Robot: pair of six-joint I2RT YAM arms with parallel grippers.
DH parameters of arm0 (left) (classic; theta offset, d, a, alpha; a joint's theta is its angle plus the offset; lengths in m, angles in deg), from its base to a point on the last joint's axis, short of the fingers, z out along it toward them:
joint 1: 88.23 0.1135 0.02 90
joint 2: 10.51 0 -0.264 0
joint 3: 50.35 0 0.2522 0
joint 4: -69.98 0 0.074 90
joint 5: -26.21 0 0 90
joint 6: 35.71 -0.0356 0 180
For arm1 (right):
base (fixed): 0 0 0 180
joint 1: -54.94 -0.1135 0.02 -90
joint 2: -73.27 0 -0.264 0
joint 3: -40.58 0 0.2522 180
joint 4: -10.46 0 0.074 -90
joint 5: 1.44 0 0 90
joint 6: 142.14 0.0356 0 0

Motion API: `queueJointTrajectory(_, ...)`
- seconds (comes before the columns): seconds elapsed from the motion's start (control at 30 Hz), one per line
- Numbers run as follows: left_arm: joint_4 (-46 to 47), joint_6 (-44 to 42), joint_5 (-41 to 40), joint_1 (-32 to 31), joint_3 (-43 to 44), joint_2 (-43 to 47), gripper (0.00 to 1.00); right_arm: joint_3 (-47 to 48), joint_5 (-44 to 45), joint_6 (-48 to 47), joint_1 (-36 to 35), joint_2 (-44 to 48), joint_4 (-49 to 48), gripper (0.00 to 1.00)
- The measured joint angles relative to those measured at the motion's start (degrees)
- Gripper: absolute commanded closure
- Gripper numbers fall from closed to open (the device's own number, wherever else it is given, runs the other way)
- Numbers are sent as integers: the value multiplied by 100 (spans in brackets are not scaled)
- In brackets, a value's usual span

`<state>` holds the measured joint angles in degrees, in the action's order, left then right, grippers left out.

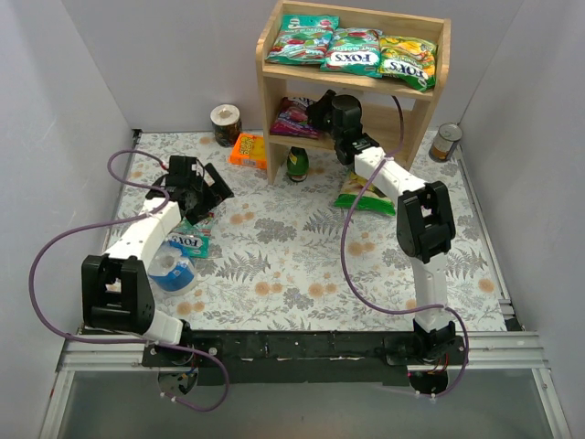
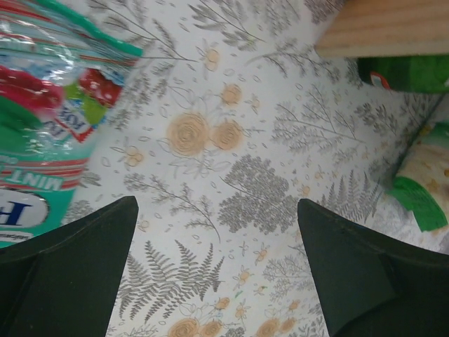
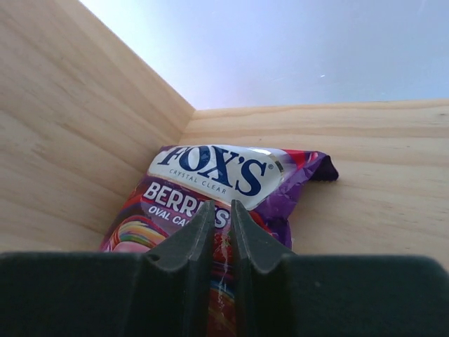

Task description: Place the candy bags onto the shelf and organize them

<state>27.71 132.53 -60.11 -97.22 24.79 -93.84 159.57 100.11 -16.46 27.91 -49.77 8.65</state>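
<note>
Top view: shelf (image 1: 271, 69) at the back; top bags (image 1: 352, 50), two teal and one yellow-green, sit in a row inside the top tier's rim, labels up, so that tier looks full. The right arm reaches into the lower tier, right gripper (image 1: 320, 108) at the purple bag (image 1: 292, 119), probably starting a second row. Left gripper (image 1: 203, 187) hangs over the table near a teal bag (image 1: 192, 240), likely the next pick. Left wrist: fingers apart, nothing held, only table between them; the teal bag (image 2: 49, 105) is off to one side, so the gripper isn't lined up yet. Right wrist: right gripper (image 3: 219, 210) fingers are nearly together, apparently pushing against the purple bag's (image 3: 224, 172) face. The bag lies flat on the lower board, close to the side panel, leaving room beside it.
</note>
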Motion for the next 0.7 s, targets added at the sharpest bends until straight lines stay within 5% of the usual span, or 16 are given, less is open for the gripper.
queueJointTrajectory(0.23,-295,66,-297,400,195,-72,2,-81,-122,-52,0,7,-162,72)
queueJointTrajectory(0.47,-555,96,-772,765,363,-127,2,-1681,74,-26,-59,1012,-903,43)
queueJointTrajectory(0.7,-708,57,-1366,1390,632,-809,2,-2406,155,-310,-214,1694,-1064,33)
